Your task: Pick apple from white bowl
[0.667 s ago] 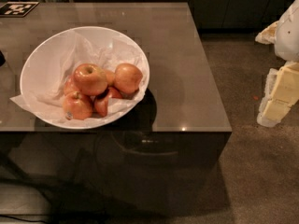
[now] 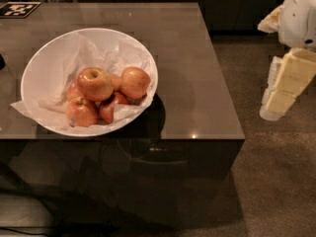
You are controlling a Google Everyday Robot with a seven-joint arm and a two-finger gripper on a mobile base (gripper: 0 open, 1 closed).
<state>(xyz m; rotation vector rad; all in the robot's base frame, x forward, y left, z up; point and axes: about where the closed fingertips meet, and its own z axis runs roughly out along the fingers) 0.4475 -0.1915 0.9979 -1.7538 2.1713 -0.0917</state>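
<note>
The white bowl [image 2: 44, 68] stands on the left part of a grey-brown table [image 2: 197, 83], near its front edge. It is lined with crumpled white paper and holds several red-yellow apples [image 2: 95, 83] piled on its right side. One apple lies on top of the pile and another [image 2: 135, 81] sits against the right wall. My gripper [image 2: 276, 100] hangs at the far right of the view. It is off the table, over the floor, well to the right of the bowl and apart from it.
A black-and-white marker tag [image 2: 19, 9] lies at the table's back left corner. Dark cabinets run along the back. Brown floor [image 2: 276, 181] lies to the right of the table. A dark object pokes in at the left edge.
My gripper has moved slightly up and to the left, toward the table. The bowl and apples have not moved.
</note>
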